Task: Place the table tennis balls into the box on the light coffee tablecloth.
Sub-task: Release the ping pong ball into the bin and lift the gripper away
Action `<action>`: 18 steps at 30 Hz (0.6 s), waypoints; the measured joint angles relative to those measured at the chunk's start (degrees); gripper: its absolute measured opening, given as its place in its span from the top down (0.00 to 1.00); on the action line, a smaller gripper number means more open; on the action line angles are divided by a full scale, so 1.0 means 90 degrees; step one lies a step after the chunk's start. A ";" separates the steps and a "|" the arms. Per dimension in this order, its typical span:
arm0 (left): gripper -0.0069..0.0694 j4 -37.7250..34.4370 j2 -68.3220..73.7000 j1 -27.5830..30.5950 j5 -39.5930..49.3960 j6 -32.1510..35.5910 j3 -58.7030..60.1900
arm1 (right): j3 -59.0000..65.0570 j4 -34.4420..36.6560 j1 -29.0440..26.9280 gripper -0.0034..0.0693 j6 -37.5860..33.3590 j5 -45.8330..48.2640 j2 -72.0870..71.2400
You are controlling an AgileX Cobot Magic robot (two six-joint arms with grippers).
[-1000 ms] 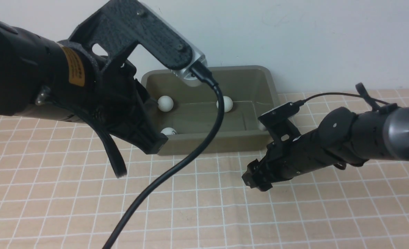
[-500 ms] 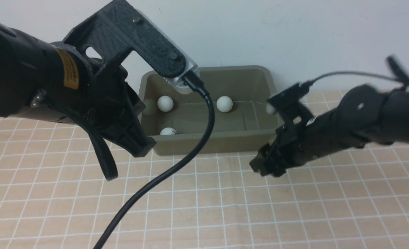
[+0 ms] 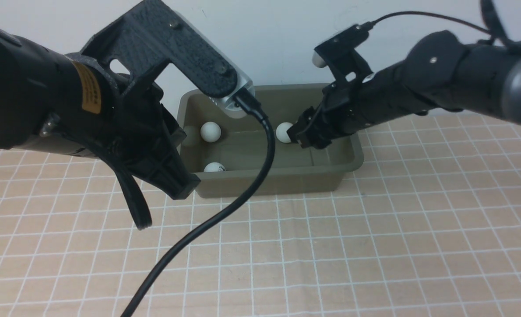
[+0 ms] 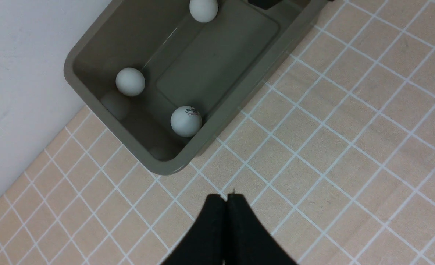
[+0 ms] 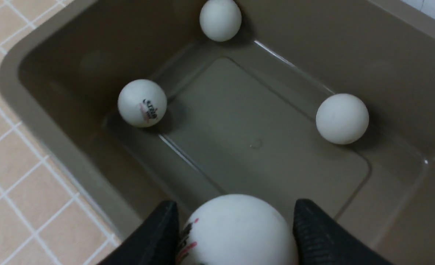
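Left arm (image 3: 31, 110): black, entering from the near left and filling the left side of the front view, forearm angled down and to the right; yellow label (image 3: 90, 88) on the wrist housing. Left pincer (image 4: 224, 200): two black fingers pressed flat against each other along their length, tips pointing down, empty. Right arm (image 3: 441, 88): black, entering from the right, reaching left and sloping down toward the far middle. Right pincer (image 3: 306, 132): tips pointing down and left; fingers (image 5: 313, 228) set apart around a white table tennis ball (image 5: 235, 228), one finger against each side of it.
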 joint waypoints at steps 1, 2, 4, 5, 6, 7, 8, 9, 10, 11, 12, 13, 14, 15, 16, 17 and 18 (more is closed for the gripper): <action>1.00 0.0000 0.0000 0.0000 0.0000 -0.0051 0.0000 | -0.0158 -0.0008 -0.0014 0.46 0.0000 0.0000 0.0146; 1.00 -0.0006 0.0000 0.0000 0.0000 -0.0084 0.0000 | -0.0237 -0.0018 -0.0027 0.46 0.0000 -0.0021 0.0272; 1.00 -0.0006 0.0000 0.0000 0.0000 -0.0135 0.0000 | -0.0311 -0.0040 -0.0041 0.45 0.0015 -0.0097 0.0398; 1.00 -0.0006 0.0000 0.0000 0.0000 -0.0177 0.0000 | -0.0343 -0.0085 -0.0055 0.41 0.0117 -0.0250 0.0524; 1.00 -0.0006 0.0000 0.0000 0.0000 -0.0196 0.0000 | -0.0343 -0.0122 -0.0070 0.37 0.0182 -0.0349 0.0551; 1.00 -0.0006 0.0000 0.0000 0.0000 -0.0196 0.0000 | -0.0349 -0.0151 -0.0079 0.34 0.0208 -0.0396 0.0558; 1.00 -0.0006 0.0000 0.0000 0.0000 -0.0196 0.0000 | -0.0382 -0.0186 -0.0108 0.29 0.0258 -0.0452 0.0559; 1.00 -0.0006 0.0000 0.0000 0.0000 -0.0201 0.0000 | -0.0438 -0.0210 -0.0160 0.26 0.0275 -0.0447 0.0544; 1.00 -0.0006 0.0000 0.0000 0.0000 -0.0201 0.0000 | -0.0510 -0.0258 -0.0209 0.24 0.0284 -0.0418 0.0492; 1.00 -0.0006 0.0000 0.0000 0.0000 -0.0201 0.0000 | -0.0595 -0.0302 -0.0271 0.22 0.0299 -0.0282 0.0408; 1.00 -0.0006 0.0000 0.0000 0.0000 -0.0201 0.0000 | -0.0649 -0.0322 -0.0315 0.22 0.0306 -0.0174 0.0339; 1.00 -0.0006 0.0000 0.0000 0.0000 -0.0201 0.0000 | -0.0786 -0.0358 -0.0423 0.23 0.0383 0.0076 0.0161; 1.00 -0.0006 0.0000 0.0000 0.0000 -0.0201 0.0000 | -0.0849 -0.0375 -0.0507 0.23 0.0459 0.0277 0.0008; 1.00 -0.0006 0.0000 0.0000 0.0000 -0.0201 0.0000 | -0.0951 -0.0406 -0.0634 0.25 0.0578 0.0558 -0.0214; 1.00 -0.0006 0.0000 0.0000 0.0000 -0.0201 0.0000 | -0.1055 -0.0457 -0.0751 0.27 0.0663 0.0746 -0.0410; 1.00 -0.0006 0.0000 0.0000 0.0000 -0.0201 0.0000 | -0.1115 -0.0494 -0.0879 0.29 0.0820 0.1065 -0.0621; 1.00 -0.0006 0.0000 0.0000 0.0000 -0.0201 0.0000 | -0.1216 -0.0578 -0.1059 0.34 0.0979 0.1397 -0.0953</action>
